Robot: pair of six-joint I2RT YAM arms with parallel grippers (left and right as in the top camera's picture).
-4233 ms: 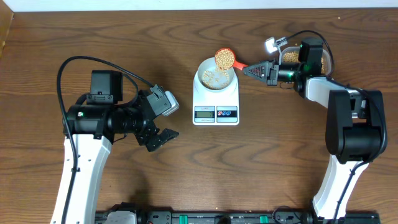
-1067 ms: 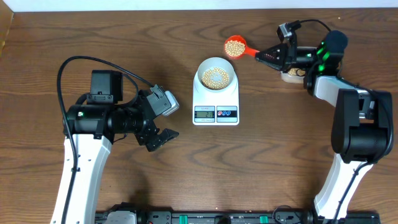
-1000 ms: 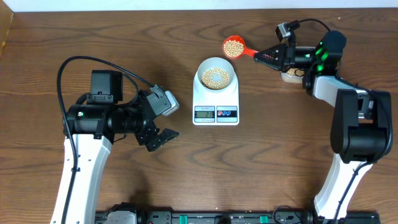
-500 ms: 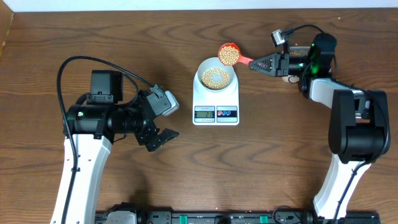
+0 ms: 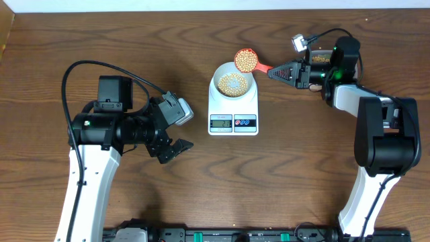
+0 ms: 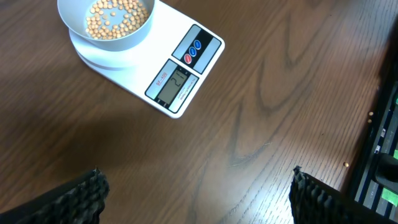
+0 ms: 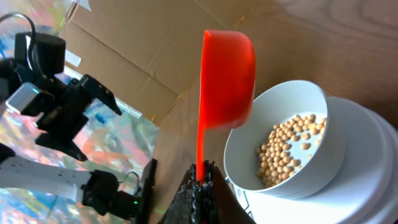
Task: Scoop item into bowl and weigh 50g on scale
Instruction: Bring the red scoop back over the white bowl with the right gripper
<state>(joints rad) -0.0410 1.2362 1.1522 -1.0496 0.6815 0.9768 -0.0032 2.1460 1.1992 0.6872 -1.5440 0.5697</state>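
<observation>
At the middle of the wooden table [image 5: 201, 40] sits one white scale [image 5: 233, 106], with one grey display and three round buttons, one red and two blue, along its front edge. One pale bowl [image 5: 218, 79] stands on the scale's platform, and a shallow layer of tan beans [image 5: 232, 83], far too many to count, covers its bottom.

One red scoop [image 5: 261, 66] hangs in the air at the bowl's far right rim. Its cup faces up, is heaped with more beans, and just overlaps the rim from above. The right gripper [image 5: 273, 70] has its two fingers pressed together on the end of the scoop's thin handle. From the wrist camera the handle rises straight out of the pinch, with the cup beside and above the bowl.

Two arms are in view. The left gripper [image 5: 177, 149] hovers high over bare wood, to the front left of the scale and well apart from it. Its two fingers [image 6: 71, 199] are spread wide and hold nothing. Its own camera looks across at the scale and bowl from that side.
</observation>
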